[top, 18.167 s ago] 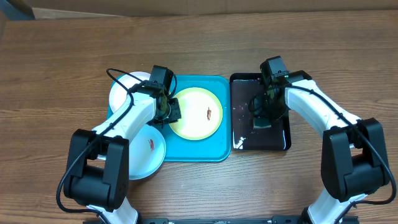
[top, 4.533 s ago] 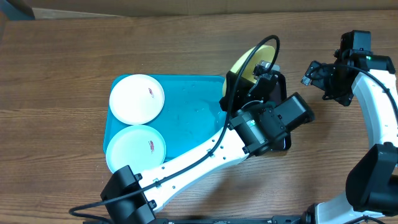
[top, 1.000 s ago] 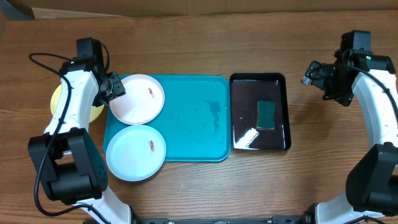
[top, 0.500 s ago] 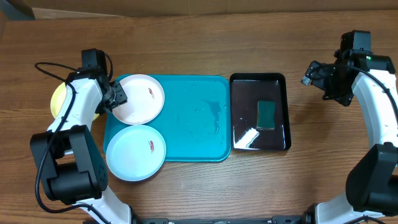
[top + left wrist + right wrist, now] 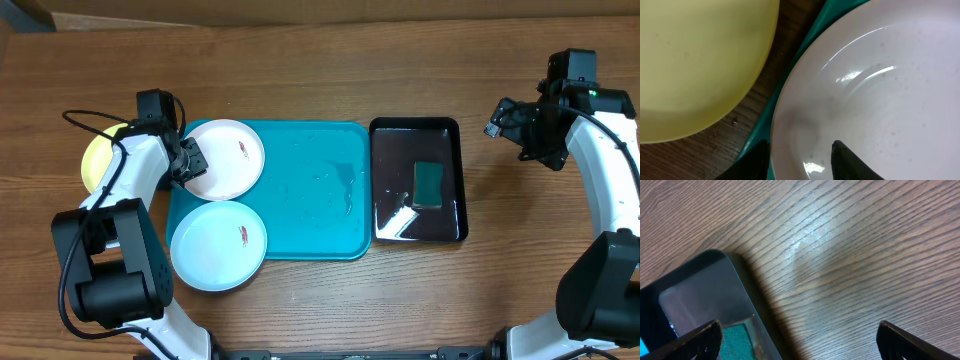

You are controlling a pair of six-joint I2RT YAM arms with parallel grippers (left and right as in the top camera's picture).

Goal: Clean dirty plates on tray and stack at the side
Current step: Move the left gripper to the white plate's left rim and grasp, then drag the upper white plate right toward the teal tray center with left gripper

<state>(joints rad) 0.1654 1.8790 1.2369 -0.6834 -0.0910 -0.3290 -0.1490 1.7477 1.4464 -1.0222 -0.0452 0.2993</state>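
The turquoise tray (image 5: 310,190) holds two of the plates. A white plate (image 5: 225,160) with a small red smear sits at its back left. A pale blue plate (image 5: 218,245) with a like smear sits at its front left. A lime-rimmed plate (image 5: 100,160) lies on the wood left of the tray. My left gripper (image 5: 190,160) is at the white plate's left rim. In the left wrist view, the left gripper (image 5: 800,150) is open astride that rim of the white plate (image 5: 880,90), with one finger over the tray (image 5: 756,136). My right gripper (image 5: 505,130) hangs wide open and empty.
A glossy black tray (image 5: 380,180) with a green sponge (image 5: 429,185) and some foam lies right of the turquoise tray. In the right wrist view, the right gripper (image 5: 799,330) is over bare wood beside the black tray's corner (image 5: 690,290) and the sponge (image 5: 737,340).
My left gripper has moved left, from the lime-rimmed plate, onto the white plate's left rim, and its jaws have widened. The right arm has risen and opened its gripper.
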